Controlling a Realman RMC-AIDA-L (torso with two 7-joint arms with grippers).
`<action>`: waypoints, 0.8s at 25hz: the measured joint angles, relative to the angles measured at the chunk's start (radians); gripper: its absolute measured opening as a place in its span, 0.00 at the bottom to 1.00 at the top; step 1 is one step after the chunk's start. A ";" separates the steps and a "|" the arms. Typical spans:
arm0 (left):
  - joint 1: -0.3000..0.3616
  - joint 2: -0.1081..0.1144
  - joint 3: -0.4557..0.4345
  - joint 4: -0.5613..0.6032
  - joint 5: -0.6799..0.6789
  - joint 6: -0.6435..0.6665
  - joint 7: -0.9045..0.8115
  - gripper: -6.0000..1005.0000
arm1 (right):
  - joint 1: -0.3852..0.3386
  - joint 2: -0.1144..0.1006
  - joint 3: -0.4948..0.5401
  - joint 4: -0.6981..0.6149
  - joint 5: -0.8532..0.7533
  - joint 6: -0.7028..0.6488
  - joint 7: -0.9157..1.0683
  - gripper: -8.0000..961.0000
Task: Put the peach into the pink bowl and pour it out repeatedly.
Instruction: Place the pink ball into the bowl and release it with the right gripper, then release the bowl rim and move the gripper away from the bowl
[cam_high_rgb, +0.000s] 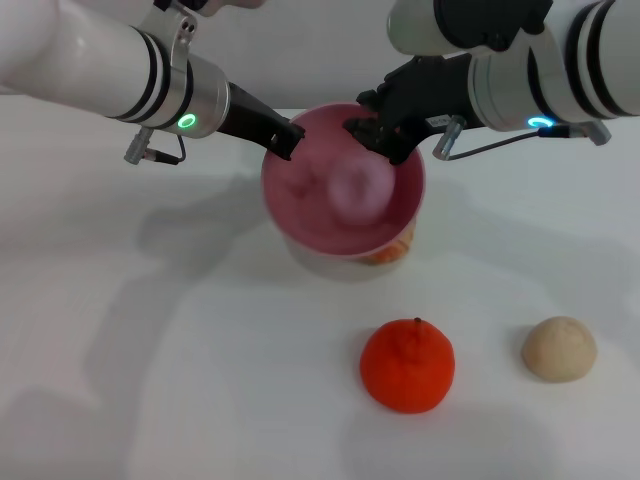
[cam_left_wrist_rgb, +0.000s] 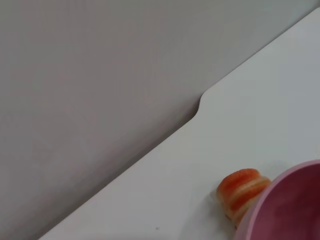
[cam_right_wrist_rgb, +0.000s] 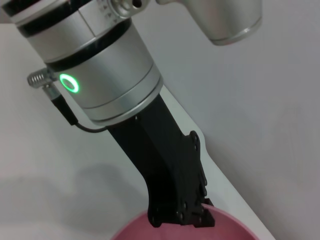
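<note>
The pink bowl (cam_high_rgb: 300, 190) is lifted off the table and tilted, its opening facing me. My left gripper (cam_high_rgb: 290, 137) is shut on its left rim; the right wrist view shows that gripper (cam_right_wrist_rgb: 182, 217) clamped on the bowl's rim (cam_right_wrist_rgb: 235, 225). The pale-pink peach (cam_high_rgb: 360, 187) shows blurred inside the bowl, just under my right gripper (cam_high_rgb: 380, 140), which is open over the bowl's far right rim. The bowl's edge (cam_left_wrist_rgb: 292, 210) also shows in the left wrist view.
An orange-and-cream striped toy food (cam_high_rgb: 390, 250) lies under the bowl, also in the left wrist view (cam_left_wrist_rgb: 242, 192). A bright orange tangerine (cam_high_rgb: 407, 365) and a beige bun (cam_high_rgb: 559, 348) sit on the white table nearer me. The table's far edge (cam_left_wrist_rgb: 200, 102) meets a grey wall.
</note>
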 joint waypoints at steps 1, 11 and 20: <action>0.000 0.000 0.000 0.000 0.000 -0.001 0.000 0.05 | -0.003 0.000 0.000 -0.002 0.000 0.003 0.000 0.20; 0.001 0.002 -0.007 -0.009 0.002 0.001 0.002 0.05 | -0.041 0.003 0.025 -0.047 -0.002 0.049 -0.001 0.48; 0.018 0.010 -0.048 -0.016 0.013 0.027 0.011 0.05 | -0.217 0.013 0.198 -0.100 0.277 0.303 -0.187 0.57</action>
